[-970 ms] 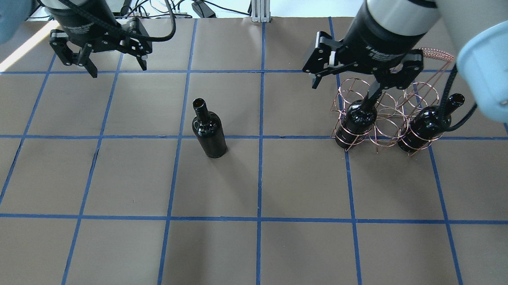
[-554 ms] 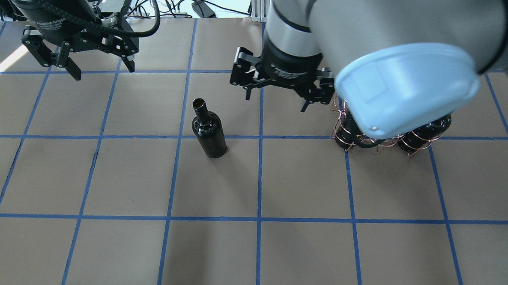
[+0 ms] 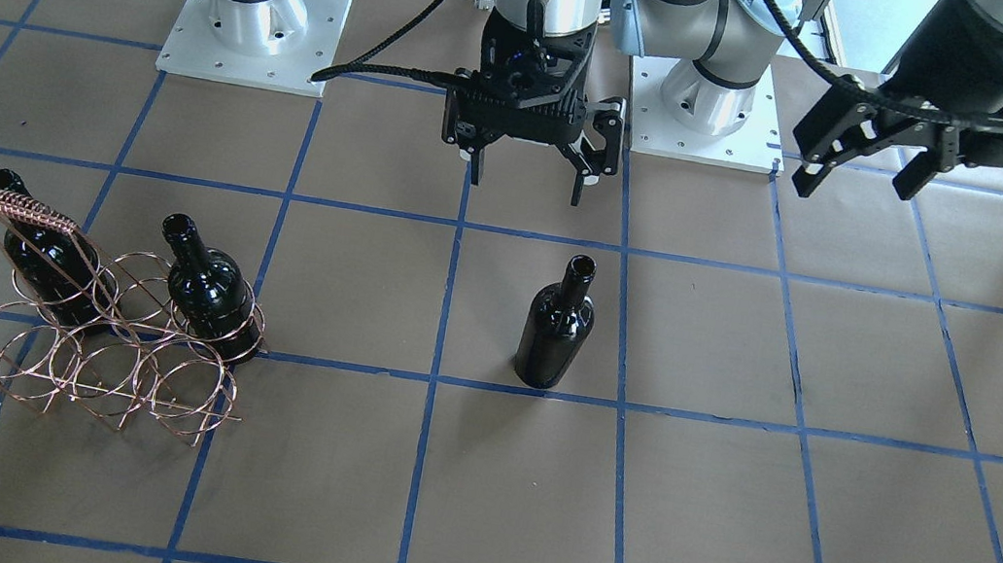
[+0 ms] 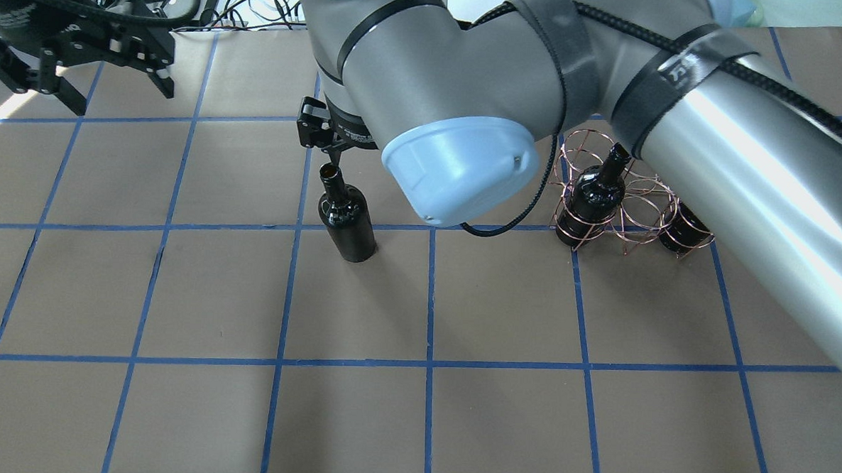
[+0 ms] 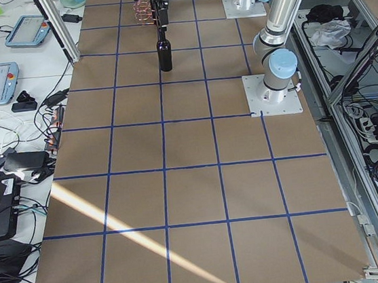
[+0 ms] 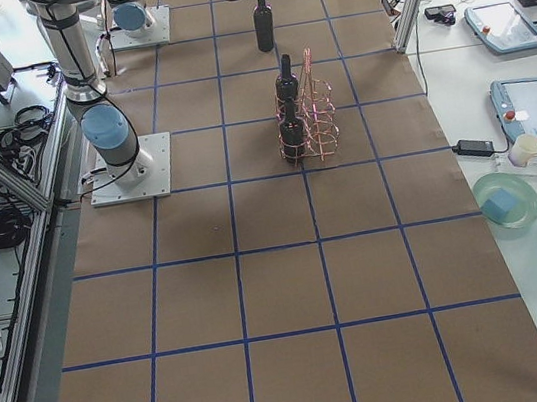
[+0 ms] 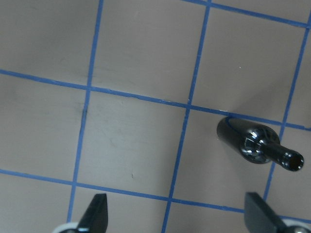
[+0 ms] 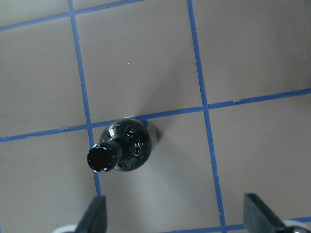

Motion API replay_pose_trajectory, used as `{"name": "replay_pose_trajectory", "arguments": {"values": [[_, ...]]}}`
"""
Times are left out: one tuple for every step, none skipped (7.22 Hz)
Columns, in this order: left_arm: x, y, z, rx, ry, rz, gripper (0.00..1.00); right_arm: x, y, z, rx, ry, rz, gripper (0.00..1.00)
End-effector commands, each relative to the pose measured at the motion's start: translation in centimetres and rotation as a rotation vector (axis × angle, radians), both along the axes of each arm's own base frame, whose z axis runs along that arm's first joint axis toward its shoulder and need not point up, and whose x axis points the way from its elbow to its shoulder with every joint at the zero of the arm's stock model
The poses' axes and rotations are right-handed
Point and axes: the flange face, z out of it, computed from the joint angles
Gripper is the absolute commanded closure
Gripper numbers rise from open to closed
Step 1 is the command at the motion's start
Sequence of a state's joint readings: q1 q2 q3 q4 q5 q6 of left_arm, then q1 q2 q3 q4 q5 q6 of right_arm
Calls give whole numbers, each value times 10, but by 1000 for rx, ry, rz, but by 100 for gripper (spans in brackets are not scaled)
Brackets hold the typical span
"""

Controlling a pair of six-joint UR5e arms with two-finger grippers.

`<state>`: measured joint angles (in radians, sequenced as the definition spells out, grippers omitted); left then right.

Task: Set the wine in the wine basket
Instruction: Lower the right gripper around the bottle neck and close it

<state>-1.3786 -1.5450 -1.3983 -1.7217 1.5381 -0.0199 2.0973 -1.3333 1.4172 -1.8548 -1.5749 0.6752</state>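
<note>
A loose near-black wine bottle (image 3: 557, 329) stands upright mid-table; it also shows in the overhead view (image 4: 347, 215) and the right wrist view (image 8: 124, 148). My right gripper (image 3: 525, 185) hangs open and empty above the table, just on the robot's side of the bottle's neck; my arm hides most of it in the overhead view. The copper wire wine basket (image 3: 107, 364) (image 4: 635, 203) holds two other bottles (image 3: 40, 246) (image 3: 206, 289) in its row nearer the robot. My left gripper (image 3: 854, 184) (image 4: 121, 99) is open and empty, raised far off to the side.
The two arm base plates (image 3: 252, 30) (image 3: 705, 124) sit at the table's robot edge. Cables (image 4: 261, 2) lie beyond the far edge. The basket's row farther from the robot holds no bottles. The left wrist view shows the loose bottle (image 7: 255, 145) at its right.
My right arm has swung from over the basket across to the loose bottle, gripper still open. My left gripper has drifted further out to its side.
</note>
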Motion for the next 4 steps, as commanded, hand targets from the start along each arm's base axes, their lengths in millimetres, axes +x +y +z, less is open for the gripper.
{"name": "replay_pose_trajectory", "arguments": {"values": [[52, 1, 17, -35, -13, 53, 0, 22, -19, -19, -47, -21, 9, 1], [61, 1, 18, -37, -12, 69, 0, 33, -25, -28, -50, -10, 45, 1], [61, 2, 18, -35, -15, 66, 0, 51, -24, -51, -67, 44, 67, 1], [61, 2, 18, -35, -15, 66, 0, 59, -26, -66, -62, 55, 69, 1]]}}
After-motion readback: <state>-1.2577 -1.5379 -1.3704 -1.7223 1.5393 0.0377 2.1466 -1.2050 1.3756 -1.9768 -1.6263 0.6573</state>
